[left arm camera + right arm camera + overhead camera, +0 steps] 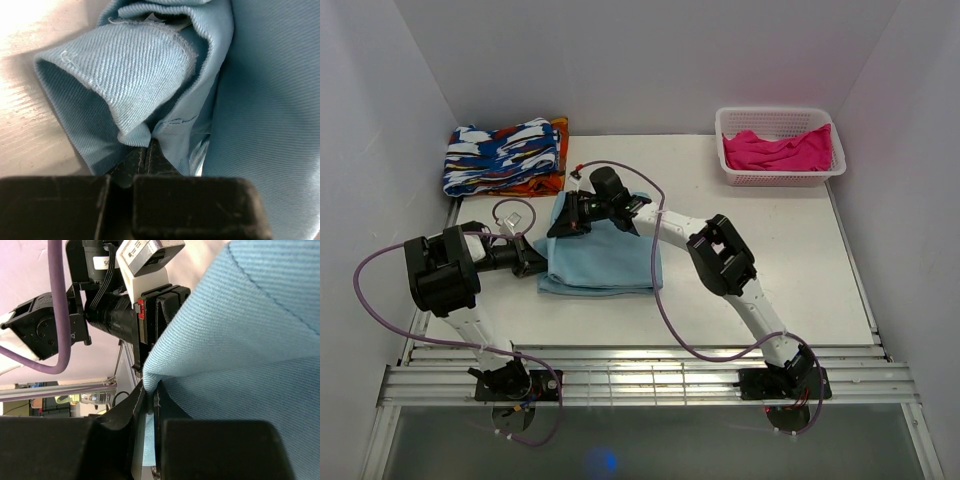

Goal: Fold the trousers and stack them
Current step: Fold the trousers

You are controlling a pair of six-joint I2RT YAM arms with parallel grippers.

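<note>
No text, label or number is legible anywhere, except the digits on a small white label on the arm seen in the right wrist view.

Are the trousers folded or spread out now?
Folded. The trousers lie as a compact rectangle with layered edges; no separate legs show.

Looking down from above, the right gripper [566,224] has its fingertips in view at the trousers' left edge. The left gripper [537,263] is lost at the cloth's left edge, toward the left edge of the table [800,260]. In both wrist views the trousers run off the top and right edges. The pink garment [780,150] is half hidden behind the wall of its basket [775,181]. A blue glow [603,462] beyond the table's near edge is too blurred to identify.
</note>
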